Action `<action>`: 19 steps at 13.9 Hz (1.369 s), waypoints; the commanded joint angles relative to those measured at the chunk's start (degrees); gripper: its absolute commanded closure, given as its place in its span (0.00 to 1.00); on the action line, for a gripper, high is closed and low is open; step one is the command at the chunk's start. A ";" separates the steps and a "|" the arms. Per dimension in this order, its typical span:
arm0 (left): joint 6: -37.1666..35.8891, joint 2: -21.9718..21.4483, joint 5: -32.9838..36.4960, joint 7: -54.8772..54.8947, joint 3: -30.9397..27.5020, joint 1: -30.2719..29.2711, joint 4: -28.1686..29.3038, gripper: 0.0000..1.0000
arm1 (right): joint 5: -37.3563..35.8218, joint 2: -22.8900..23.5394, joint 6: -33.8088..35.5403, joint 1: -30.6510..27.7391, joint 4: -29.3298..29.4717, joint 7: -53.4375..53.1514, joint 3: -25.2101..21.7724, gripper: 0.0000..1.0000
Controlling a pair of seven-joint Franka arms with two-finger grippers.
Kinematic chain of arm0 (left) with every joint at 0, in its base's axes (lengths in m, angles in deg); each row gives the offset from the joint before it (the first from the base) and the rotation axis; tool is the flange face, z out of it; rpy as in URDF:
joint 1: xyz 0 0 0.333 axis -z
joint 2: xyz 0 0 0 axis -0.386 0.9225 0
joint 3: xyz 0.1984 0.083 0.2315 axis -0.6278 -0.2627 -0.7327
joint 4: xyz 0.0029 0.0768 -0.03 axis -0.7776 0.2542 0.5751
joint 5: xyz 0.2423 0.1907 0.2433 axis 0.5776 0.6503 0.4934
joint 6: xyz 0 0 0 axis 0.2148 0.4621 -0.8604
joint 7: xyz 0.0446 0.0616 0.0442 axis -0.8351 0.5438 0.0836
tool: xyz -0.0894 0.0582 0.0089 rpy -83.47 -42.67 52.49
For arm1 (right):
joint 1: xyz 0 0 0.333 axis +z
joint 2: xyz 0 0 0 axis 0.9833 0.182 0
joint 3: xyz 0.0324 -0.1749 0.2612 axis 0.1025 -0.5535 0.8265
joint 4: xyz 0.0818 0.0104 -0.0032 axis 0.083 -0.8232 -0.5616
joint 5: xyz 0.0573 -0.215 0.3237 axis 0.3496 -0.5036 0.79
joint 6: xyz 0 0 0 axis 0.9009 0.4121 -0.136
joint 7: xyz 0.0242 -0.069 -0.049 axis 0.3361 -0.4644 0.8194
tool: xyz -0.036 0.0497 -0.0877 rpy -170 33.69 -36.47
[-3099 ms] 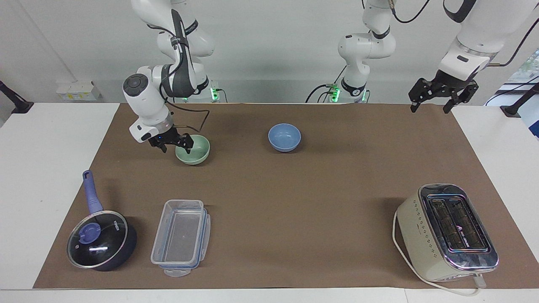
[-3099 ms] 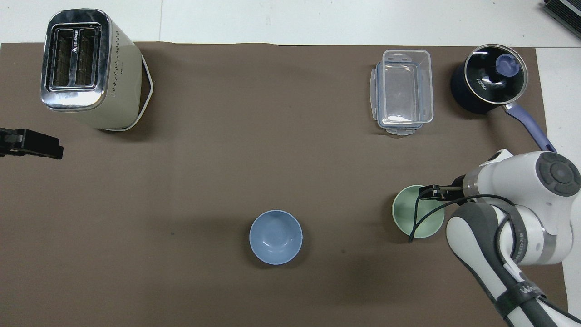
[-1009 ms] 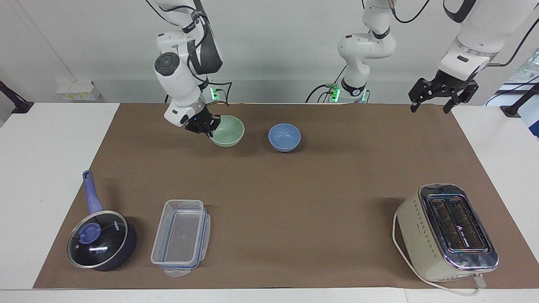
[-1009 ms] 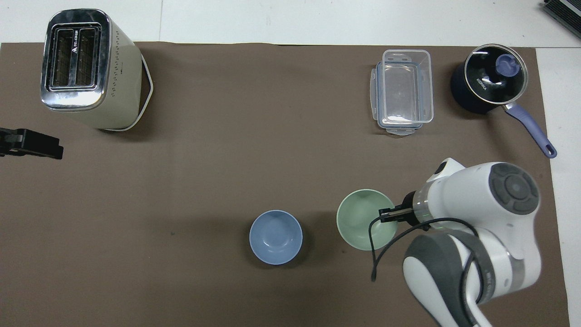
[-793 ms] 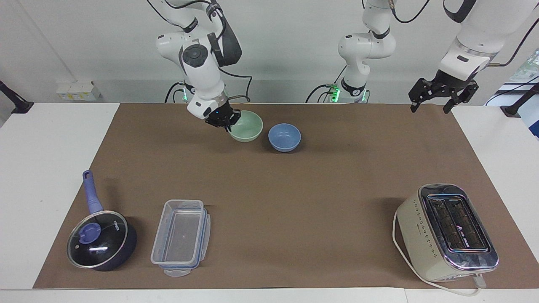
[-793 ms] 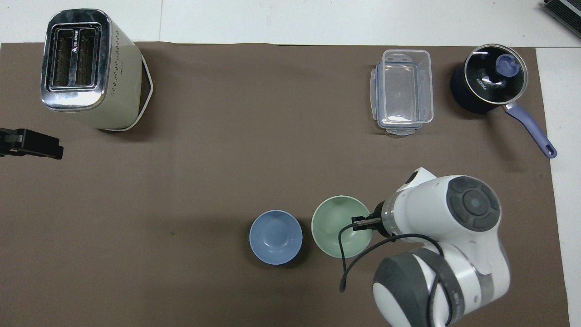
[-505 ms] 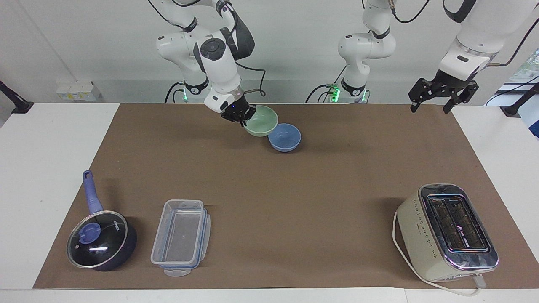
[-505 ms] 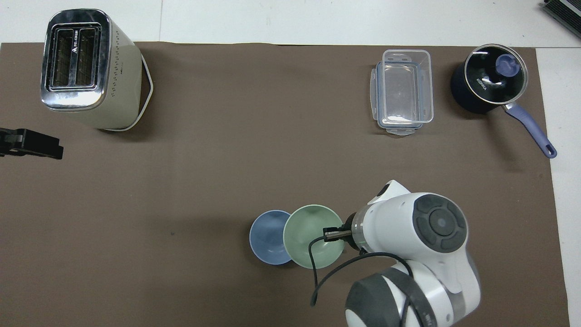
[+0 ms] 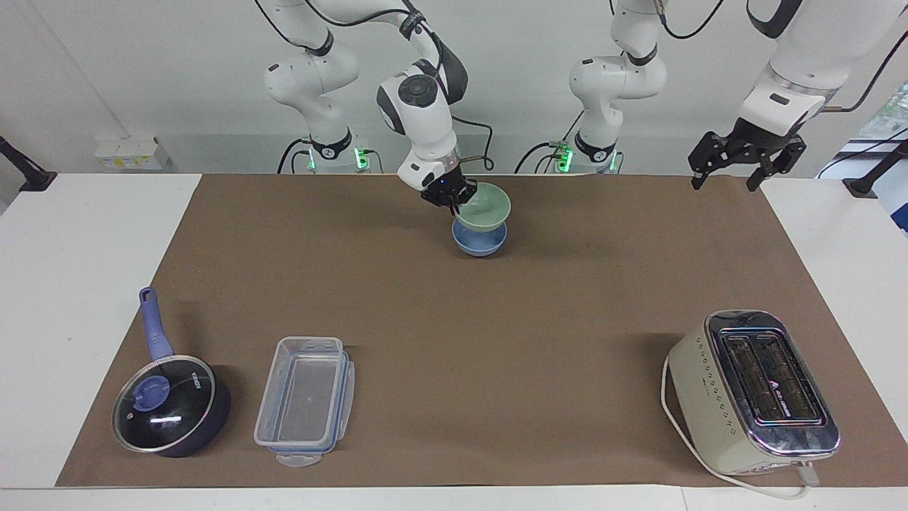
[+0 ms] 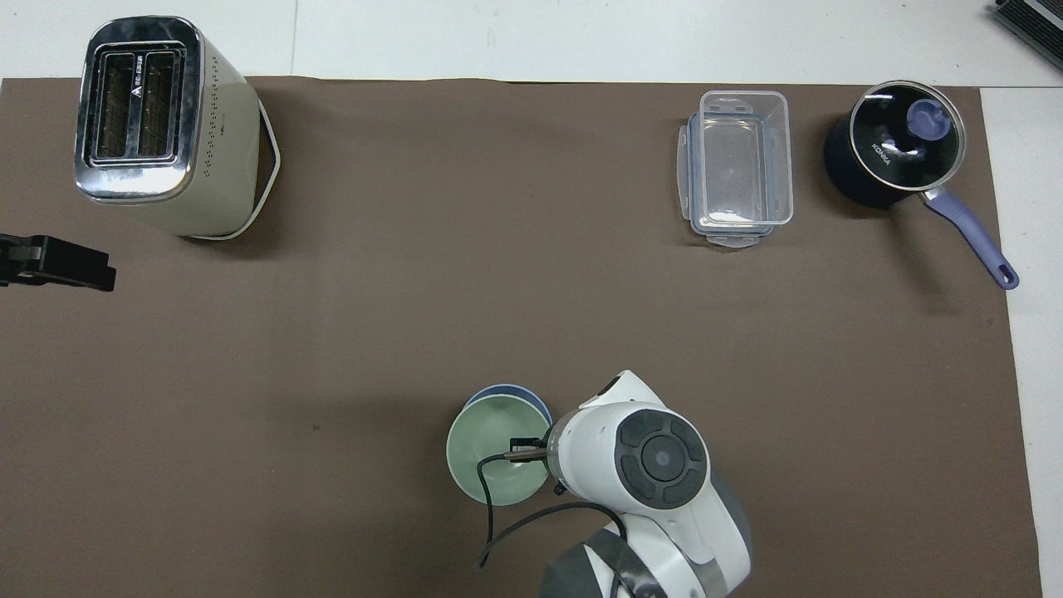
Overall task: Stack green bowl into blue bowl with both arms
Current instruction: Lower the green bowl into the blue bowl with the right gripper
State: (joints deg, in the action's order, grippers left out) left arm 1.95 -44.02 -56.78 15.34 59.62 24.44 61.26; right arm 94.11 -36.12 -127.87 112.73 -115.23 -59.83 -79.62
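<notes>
- The right pincer (image 9: 454, 199) is clenched on the rim of the green bowl (image 9: 486, 207), on the side toward the right arm's end of the surface.
- The green bowl hangs upright in the air directly over the blue bowl (image 9: 481, 241); in the facing view its underside sits at the blue bowl's rim, and whether the two touch cannot be told.
- The blue bowl stands on the brown mat (image 9: 496, 341), and every place below is given from it.
- In the overhead view the green bowl (image 10: 490, 453) covers nearly all of the blue bowl (image 10: 508, 391), leaving only a thin arc.
- The left pincer (image 9: 741, 167) is released, fingers apart, holding nothing; it waits in the air well away, over the mat's edge at the left arm's end.
- A toaster (image 9: 755, 390) stands farther from the robots, toward the left arm's end.
- A clear container (image 9: 305, 401) and a lidded pot (image 9: 170, 415) stand farther from the robots, toward the right arm's end, the pot the more distant.
</notes>
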 commanded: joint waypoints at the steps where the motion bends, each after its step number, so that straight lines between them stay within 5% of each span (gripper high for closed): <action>1: -1.24 0.17 0.72 -0.32 0.52 -0.59 -0.83 0.00 | 1.57 0.28 -1.31 -0.35 -0.47 -0.13 -0.23 1.00; 14: -1.24 0.17 0.72 -0.32 0.52 -0.59 -0.83 0.00 | 1.66 3.89 -6.77 -0.26 -1.70 0.48 -0.23 1.00; 17: -1.24 0.17 0.72 -0.23 0.52 -0.59 -0.83 0.00 | 1.66 3.98 -6.85 -0.26 -1.70 -0.21 -0.14 0.78; 19: -1.24 0.17 0.72 -0.32 0.52 -0.59 -0.83 0.00 | 1.66 3.98 -6.77 -0.17 -1.53 -0.30 -0.14 0.49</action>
State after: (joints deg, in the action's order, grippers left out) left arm 1.95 -44.02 -56.78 15.34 59.62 24.44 61.26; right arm 94.13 -32.13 -133.38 112.66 -116.37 -59.83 -79.99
